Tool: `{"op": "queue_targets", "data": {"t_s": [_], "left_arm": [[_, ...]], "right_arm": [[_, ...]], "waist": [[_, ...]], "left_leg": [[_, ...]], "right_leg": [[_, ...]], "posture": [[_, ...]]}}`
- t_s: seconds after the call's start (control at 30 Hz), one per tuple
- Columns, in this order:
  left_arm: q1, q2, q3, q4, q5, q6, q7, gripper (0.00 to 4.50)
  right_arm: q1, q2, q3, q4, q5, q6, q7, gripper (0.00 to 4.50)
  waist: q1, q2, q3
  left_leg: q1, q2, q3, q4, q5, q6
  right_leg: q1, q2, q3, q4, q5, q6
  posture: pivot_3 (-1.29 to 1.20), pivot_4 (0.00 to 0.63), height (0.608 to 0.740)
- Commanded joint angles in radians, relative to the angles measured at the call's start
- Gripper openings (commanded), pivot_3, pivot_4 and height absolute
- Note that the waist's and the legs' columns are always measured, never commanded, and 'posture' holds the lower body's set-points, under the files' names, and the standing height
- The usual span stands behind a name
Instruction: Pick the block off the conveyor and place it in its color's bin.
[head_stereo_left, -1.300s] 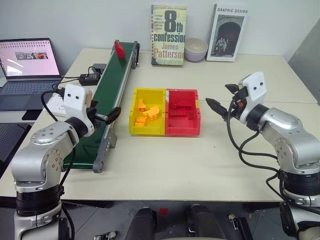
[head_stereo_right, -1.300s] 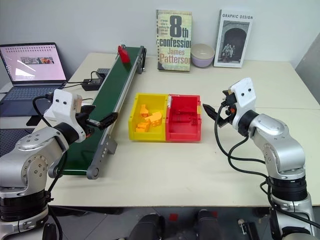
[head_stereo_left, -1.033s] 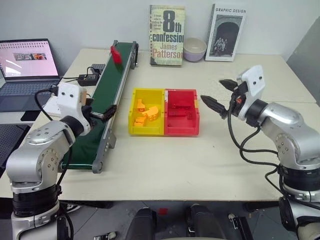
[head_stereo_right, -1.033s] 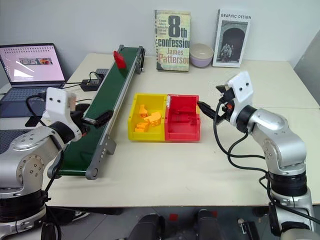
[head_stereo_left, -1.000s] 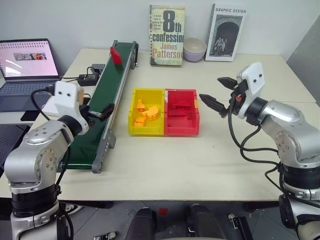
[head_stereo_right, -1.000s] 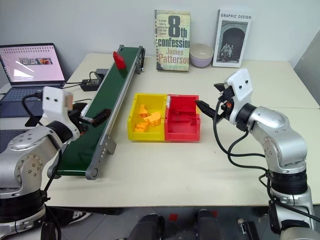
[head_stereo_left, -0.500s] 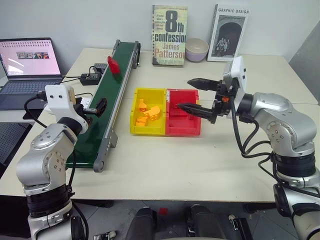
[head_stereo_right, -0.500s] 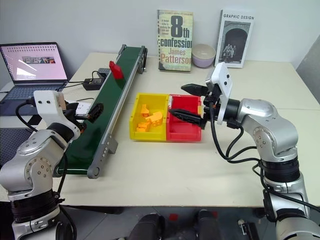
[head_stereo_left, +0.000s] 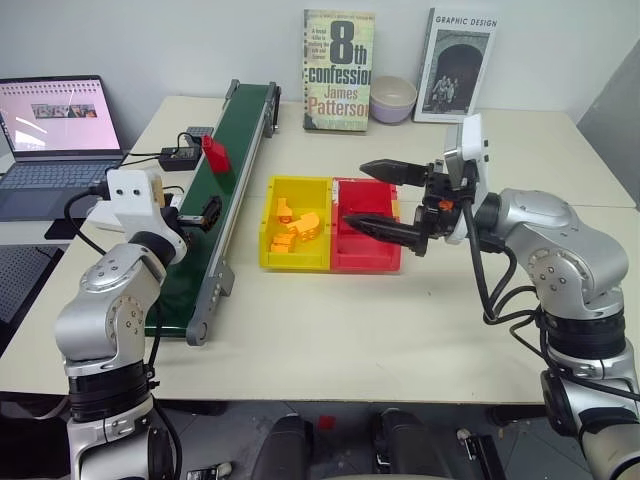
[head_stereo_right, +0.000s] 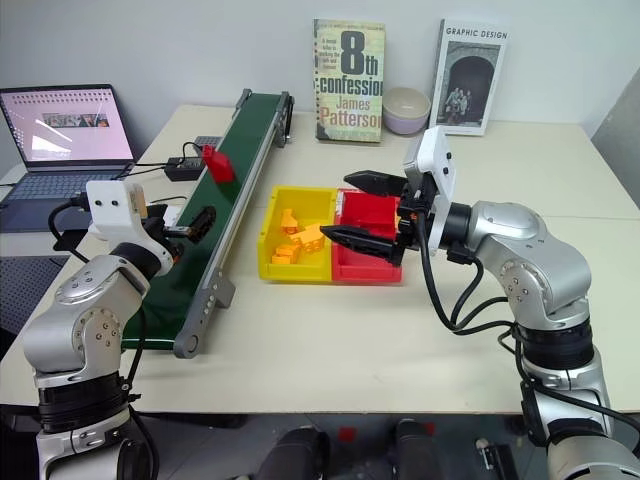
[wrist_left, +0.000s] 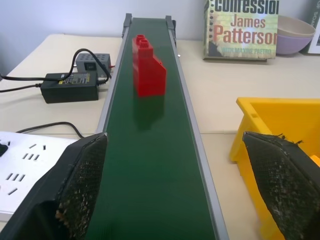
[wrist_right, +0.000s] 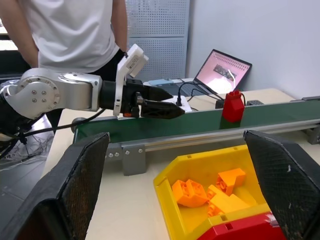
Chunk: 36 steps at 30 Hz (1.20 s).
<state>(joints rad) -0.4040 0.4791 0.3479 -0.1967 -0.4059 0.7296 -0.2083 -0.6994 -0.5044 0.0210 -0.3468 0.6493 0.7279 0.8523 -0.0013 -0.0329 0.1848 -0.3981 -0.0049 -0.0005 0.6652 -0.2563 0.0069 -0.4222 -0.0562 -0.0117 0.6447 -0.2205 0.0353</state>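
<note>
1. The red block (head_stereo_left: 214, 155) stands upright on the dark green belt of the conveyor (head_stereo_left: 235, 135), roughly halfway along it, with nothing touching it.
2. The left gripper (head_stereo_left: 205, 213) hovers over the near part of the belt, pointing along it toward the block; its two black fingers (wrist_left: 80, 182) are spread wide and empty, and the block sits well ahead of them.
3. The right gripper (head_stereo_left: 385, 196) reaches in from the right and hangs above the two bins, pointing toward the conveyor. Its fingers (wrist_right: 82, 182) are also spread wide apart, with nothing between them.
4. The red bin (head_stereo_left: 372, 258) sits on the table just right of the yellow bin (head_stereo_left: 275, 255), the two touching side by side, near the conveyor's right rail.
5. The yellow bin holds several orange-yellow blocks (head_stereo_left: 293, 228).
6. At the table's far edge a paperback (head_stereo_left: 338, 70), a pale bowl (head_stereo_left: 392, 98) and a second book (head_stereo_left: 454, 66) stand against the wall.
7. An open laptop (head_stereo_left: 55, 125) sits left of the conveyor.
8. A person in a white shirt (wrist_right: 75, 32) stands to the left of the table.
</note>
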Motion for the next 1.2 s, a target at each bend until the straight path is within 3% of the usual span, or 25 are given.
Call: {"op": "queue_targets", "data": {"t_s": [0.03, 0.73, 0.97, 1.2], "left_arm": [[-0.048, -0.011, -0.030, 0.043, 0.040, -0.037, 0.024, 4.49], [-0.088, -0.038, -0.054, 0.199, 0.095, -0.101, 0.033, 4.49], [0.018, -0.080, 0.008, 0.003, 0.048, 0.026, 0.101, 3.37], [0.039, -0.104, 0.033, -0.083, 0.052, 0.087, 0.166, 1.97]], "right_arm": [[-0.001, -0.006, -0.007, -0.079, 0.038, 0.023, -0.019, 4.50], [0.001, -0.040, -0.049, -0.154, 0.168, 0.136, -0.101, 4.50], [0.019, -0.070, -0.063, -0.135, 0.162, 0.114, -0.095, 4.50], [0.049, -0.073, -0.060, -0.128, 0.147, 0.085, -0.093, 4.50]], "waist": [[0.000, 0.000, 0.000], [0.001, 0.000, 0.000], [-0.001, 0.000, 0.000], [0.001, 0.000, 0.000]], "left_leg": [[0.000, 0.000, 0.000, 0.000, 0.000, 0.000], [0.000, 0.000, 0.000, 0.000, 0.000, 0.000], [0.000, 0.000, 0.000, 0.000, 0.000, 0.000], [0.000, 0.000, -0.001, 0.000, 0.000, 0.000]], "right_leg": [[0.000, 0.000, 0.000, 0.000, 0.000, 0.000], [0.000, -0.001, 0.000, 0.000, 0.000, 0.000], [0.000, -0.002, 0.000, -0.001, 0.000, 0.000], [0.000, -0.002, -0.001, 0.000, 0.000, 0.000]], "posture": [[0.00, 0.150, 0.740], [0.00, 0.150, 0.740], [0.00, 0.150, 0.740], [0.00, 0.150, 0.740]]}}
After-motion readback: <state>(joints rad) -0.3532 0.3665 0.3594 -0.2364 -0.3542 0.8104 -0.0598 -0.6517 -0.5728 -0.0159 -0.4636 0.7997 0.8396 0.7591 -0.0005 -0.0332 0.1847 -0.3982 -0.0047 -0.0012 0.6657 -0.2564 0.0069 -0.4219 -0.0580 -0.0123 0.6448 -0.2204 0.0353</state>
